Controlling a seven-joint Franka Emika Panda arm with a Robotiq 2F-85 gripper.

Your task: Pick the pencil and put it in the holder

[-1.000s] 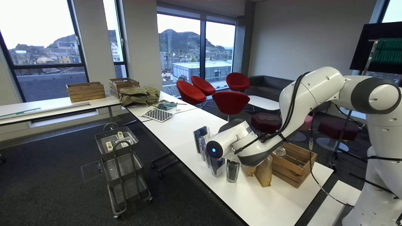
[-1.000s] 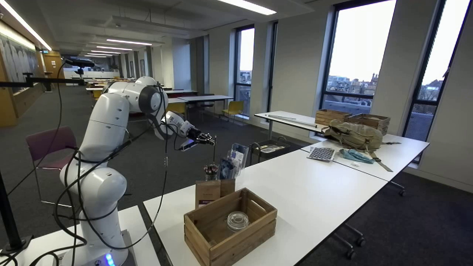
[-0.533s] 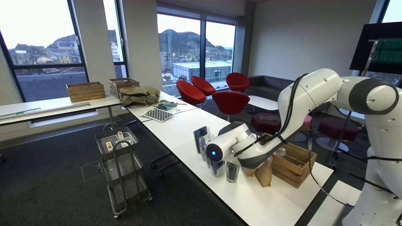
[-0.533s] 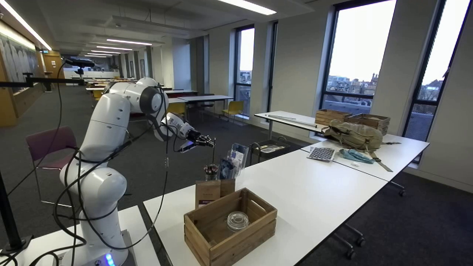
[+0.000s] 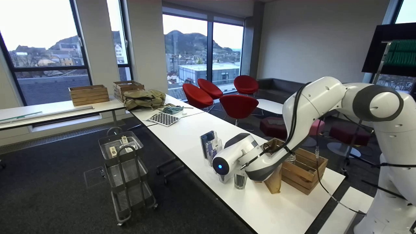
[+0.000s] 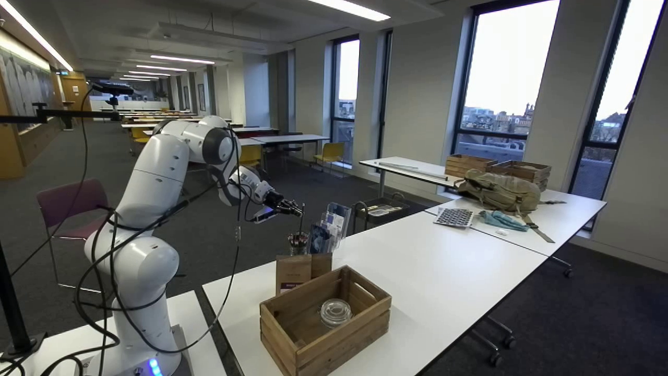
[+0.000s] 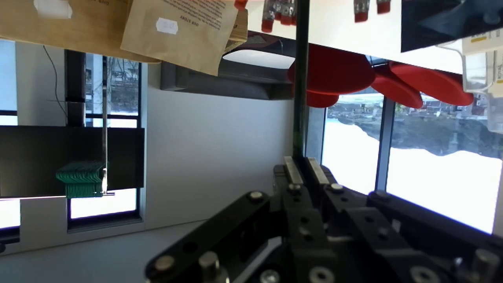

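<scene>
The pencil [image 7: 301, 78] is a thin dark stick, held nearly upright. My gripper [image 7: 305, 169] is shut on it, with the fingertips near its upper end; the grip also shows in an exterior view [image 6: 300, 211]. In that view the pencil [image 6: 301, 223] reaches down to the top of the holder [image 6: 298, 251]. I cannot tell whether its lower end is inside or just above. The holder [image 5: 240, 182] is a small dark glass-like cup with several pencils in it. In the wrist view only red pencil ends [image 7: 271, 15] show at the top; the holder itself is out of view.
Brown paper bags [image 6: 293, 272] stand right beside the holder, and clear leaflet stands [image 6: 334, 224] stand on its other side. A wooden crate [image 6: 339, 339] with a glass jar [image 6: 335, 312] is on the table [image 6: 417, 271]. A trolley [image 5: 125, 175] stands on the floor.
My gripper and the pencil have moved down, and slightly toward the holder's side in an exterior view. The pencil's lower end is closer to the holder's pencils. The grip has stayed shut.
</scene>
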